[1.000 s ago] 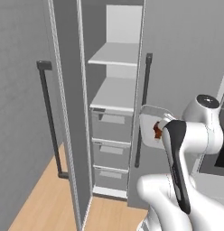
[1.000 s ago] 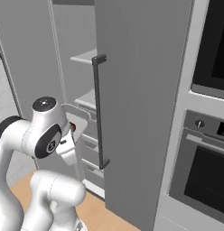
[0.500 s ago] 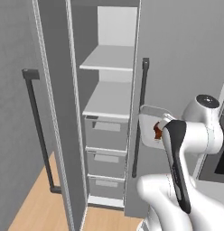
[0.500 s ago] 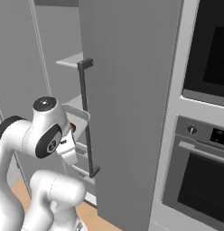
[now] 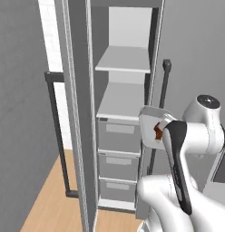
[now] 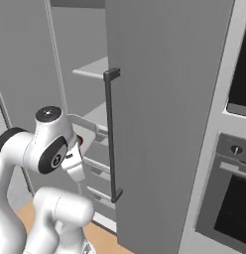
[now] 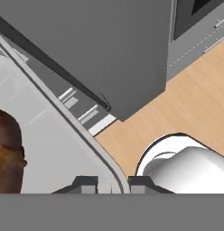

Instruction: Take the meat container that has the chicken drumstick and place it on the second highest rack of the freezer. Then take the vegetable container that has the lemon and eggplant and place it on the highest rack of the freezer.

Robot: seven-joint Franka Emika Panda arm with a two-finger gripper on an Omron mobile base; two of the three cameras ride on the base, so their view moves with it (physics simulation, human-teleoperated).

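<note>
Jaws of gripper (image 7: 111, 182) narrowly clamped on rim of pale rectangular meat container (image 7: 50, 149) holding reddish-brown chicken drumstick (image 7: 7, 153). Keep tray level; approach lower white rack (image 5: 121, 100) of grey freezer (image 5: 78, 90) squarely, clearing door edge.

Freezer (image 5: 78, 113) was mid grey outside, w/ a near-black bar handle (image 5: 57, 136) on the open door and another dark bar handle (image 6: 111, 136) on the neighbouring grey door. Inside: highest rack (image 5: 124, 60) white, second rack (image 5: 121, 100) white too, back wall pale. Three drawers (image 5: 119, 136) were grey w/ lighter grey label strips. Meat container (image 7: 50, 149) was pale grey-white, rim lighter; chicken drumstick (image 7: 7, 153) reddish-brown w/ orange-ish mottling. Fingers (image 7: 89, 184) were dark grey. Floor (image 5: 51, 199) was light tan wood w/ faint plank lines. Oven (image 6: 229, 198) was grey w/ black glass. Arm (image 5: 196, 136) was white w/ black joint bands.
</note>
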